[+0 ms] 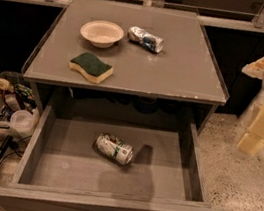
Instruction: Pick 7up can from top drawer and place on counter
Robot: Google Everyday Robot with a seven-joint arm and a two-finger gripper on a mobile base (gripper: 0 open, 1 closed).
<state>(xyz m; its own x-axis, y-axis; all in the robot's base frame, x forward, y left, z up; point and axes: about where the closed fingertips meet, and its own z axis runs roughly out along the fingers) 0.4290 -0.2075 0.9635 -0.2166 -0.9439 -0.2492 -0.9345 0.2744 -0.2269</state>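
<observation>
Approaching: my gripper [262, 131] hangs off the counter's [178, 75] right edge, open; next, reach the drawer's [104, 206] 7up can [114, 148].

Dim, warm light from above: the counter [179, 70] is evenly lit, while the drawer [61, 161] darkens beneath its overhang. The 7up can [114, 148] casts a shadow rightward (a broader, softer one lies nearer the front). The gripper [262, 131], at the right edge, is pale and motion-blurred.

I see my gripper [256, 135] at right, outside the open drawer [103, 208], 7up can [114, 149] lying well left of it, counter [183, 71] behind-left.
</observation>
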